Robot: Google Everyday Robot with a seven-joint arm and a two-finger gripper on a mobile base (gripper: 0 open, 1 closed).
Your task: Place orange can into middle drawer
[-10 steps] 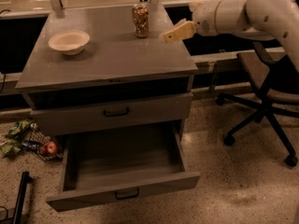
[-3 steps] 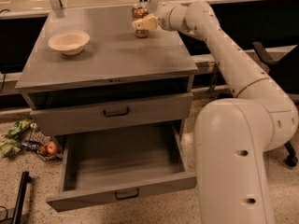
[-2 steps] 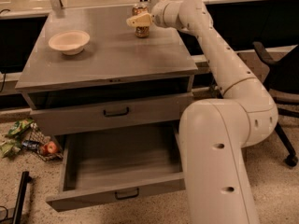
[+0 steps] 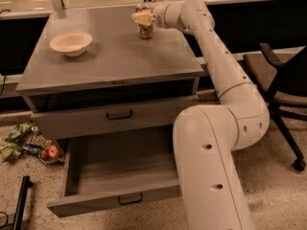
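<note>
The orange can (image 4: 145,30) stands upright at the back of the grey cabinet top (image 4: 115,61), right of centre. My gripper (image 4: 142,17) is at the can's upper part, reaching in from the right on the long white arm. It covers part of the can's upper side. The can's base rests on the cabinet top. The middle drawer (image 4: 96,203), the lower grey front with a black handle, is pulled out wide and its inside holds nothing that I can see.
A cream bowl (image 4: 71,42) sits at the left of the cabinet top. The upper drawer front (image 4: 120,115) is closed. My arm's base stands right of the open drawer. An office chair (image 4: 283,80) is at the right. Litter and an apple (image 4: 50,152) lie at the left.
My arm has swung in from the right and reached across the cabinet top. The gripper has moved left to the can's upper part. The can and bowl have not moved.
</note>
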